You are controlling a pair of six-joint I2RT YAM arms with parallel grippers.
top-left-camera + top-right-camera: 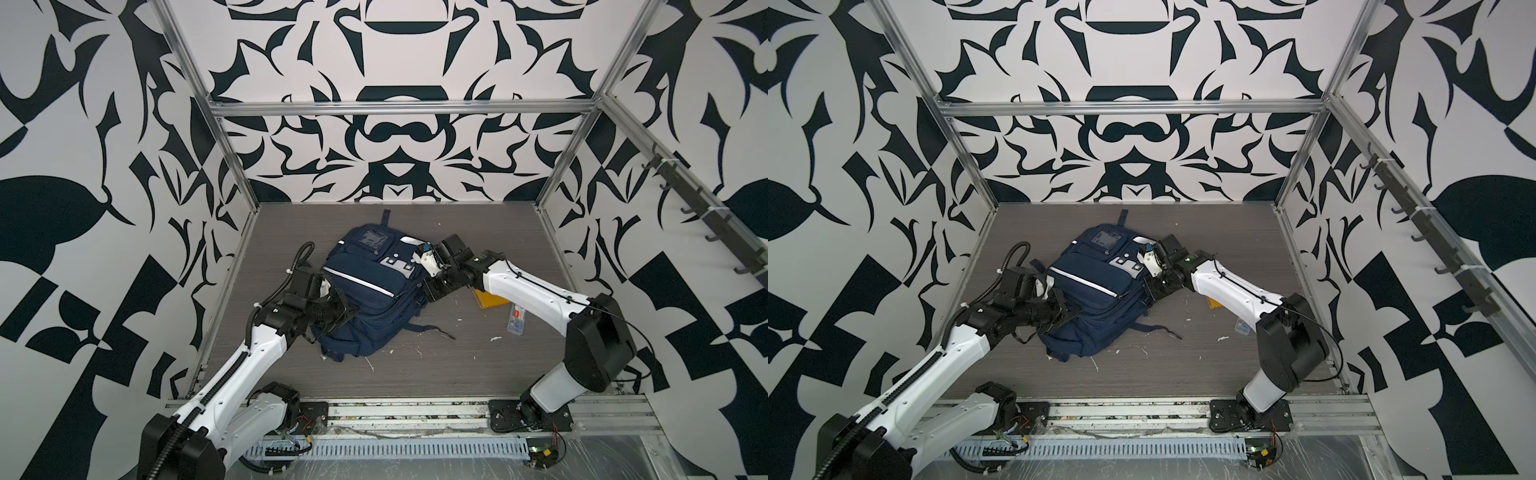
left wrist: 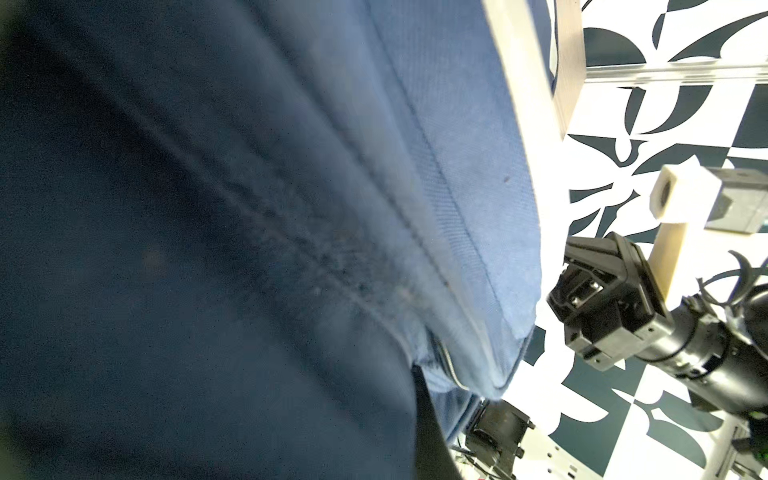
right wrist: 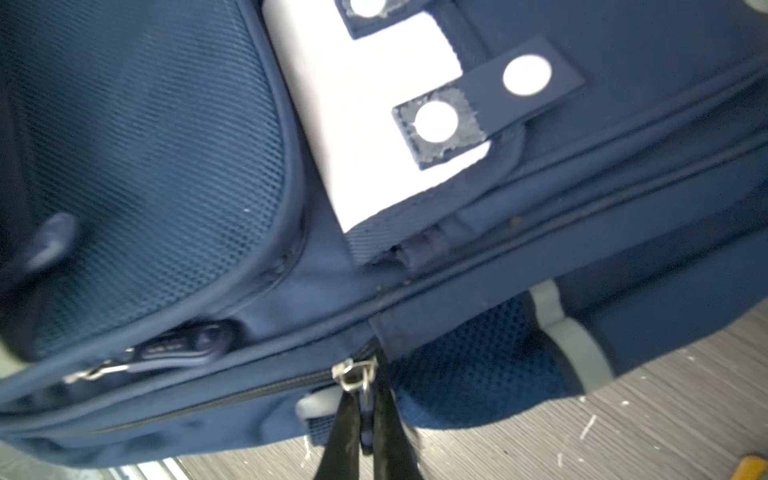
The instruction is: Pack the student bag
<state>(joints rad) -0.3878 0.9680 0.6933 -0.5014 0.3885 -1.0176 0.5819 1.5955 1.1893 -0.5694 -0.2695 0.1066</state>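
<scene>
Right wrist view: right gripper (image 3: 368,401) jaws pinch zipper pull (image 3: 353,376) on bag (image 3: 166,166) edge. In a top view, left gripper (image 1: 338,311) closed against bag side, hold unclear to us. We fear thin pull slips; unbraced bag drags.

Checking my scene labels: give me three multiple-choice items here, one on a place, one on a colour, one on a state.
1. In a top view, the clear plastic case lies where from the backpack? A. left B. right C. on top
2. Backpack fabric colour? A. navy B. red C. green
3. The right pincer is? A. wide open B. shut on a zip pull C. out of view
Key: 1 B, it lies right, beside the right arm; 2 A, mostly navy; 3 B, it pinches the pull.
</scene>
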